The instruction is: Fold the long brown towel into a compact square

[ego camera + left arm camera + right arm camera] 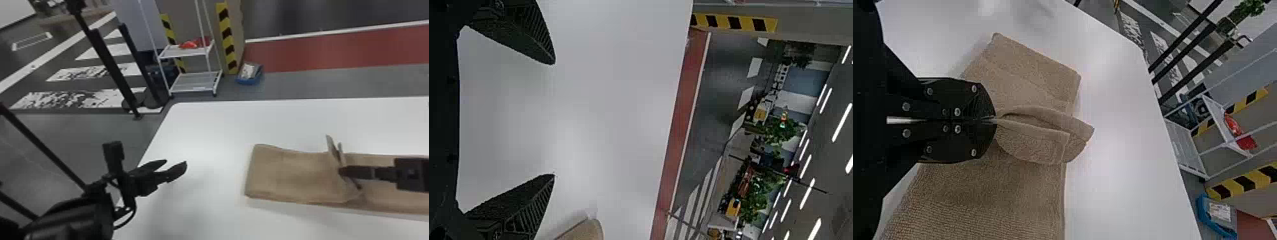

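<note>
The brown towel (287,174) lies as a long strip on the right of the white table, its left part folded over on top. At the fold's edge, my right gripper (346,172) pinches a layer of cloth raised in a small peak. The right wrist view has that gripper (995,121) shut on the towel (1028,195), two flaps sticking out past the fingertips. My left gripper (175,164) stands open above the table's left side, apart from the towel. In the left wrist view the gripper (554,120) has nothing between its fingers, and a towel corner (584,231) shows nearby.
The white table (204,127) has its left edge beneath my left arm. Beyond its far edge stand a white wire shelf (196,81) with a red item on top and a blue bin (250,78) on the floor. Dark posts rise at the far left.
</note>
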You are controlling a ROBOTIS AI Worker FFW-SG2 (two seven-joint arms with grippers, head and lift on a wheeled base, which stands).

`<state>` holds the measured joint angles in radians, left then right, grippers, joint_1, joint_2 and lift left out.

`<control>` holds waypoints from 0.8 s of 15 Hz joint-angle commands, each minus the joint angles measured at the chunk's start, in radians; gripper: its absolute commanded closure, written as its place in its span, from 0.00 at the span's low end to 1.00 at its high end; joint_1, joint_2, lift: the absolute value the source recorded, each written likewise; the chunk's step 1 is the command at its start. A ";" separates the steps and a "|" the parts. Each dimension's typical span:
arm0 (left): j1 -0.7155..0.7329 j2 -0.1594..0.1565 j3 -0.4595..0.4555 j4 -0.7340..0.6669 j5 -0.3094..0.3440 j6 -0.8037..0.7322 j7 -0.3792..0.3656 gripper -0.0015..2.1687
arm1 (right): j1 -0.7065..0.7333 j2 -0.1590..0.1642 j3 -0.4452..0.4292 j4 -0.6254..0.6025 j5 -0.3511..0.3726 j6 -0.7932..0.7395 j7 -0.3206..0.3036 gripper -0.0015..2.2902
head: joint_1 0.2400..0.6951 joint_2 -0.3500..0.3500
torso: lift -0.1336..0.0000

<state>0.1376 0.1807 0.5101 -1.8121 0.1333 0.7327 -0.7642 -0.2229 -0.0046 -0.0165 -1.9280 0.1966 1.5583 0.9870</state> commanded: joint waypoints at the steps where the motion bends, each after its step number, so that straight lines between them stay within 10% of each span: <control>1: -0.006 -0.004 -0.002 -0.007 -0.004 0.006 -0.001 0.04 | -0.018 0.005 -0.053 -0.054 -0.037 0.014 0.001 0.58 | 1.00 0.98 | 0.07; 8: 0.037 -0.126 -0.041 -0.046 0.055 -0.200 0.060 0.03 | 0.048 0.005 -0.142 -0.066 -0.098 0.014 -0.013 0.58 | 1.00 0.90 | 0.07; 12: 0.043 -0.139 -0.081 -0.056 0.058 -0.203 0.083 0.03 | 0.065 0.005 -0.184 -0.069 -0.118 0.006 -0.016 0.58 | 1.00 0.82 | 0.07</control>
<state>0.1768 0.0426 0.4370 -1.8664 0.1952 0.5280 -0.6798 -0.1651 -0.0046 -0.1961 -1.9968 0.0791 1.5666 0.9717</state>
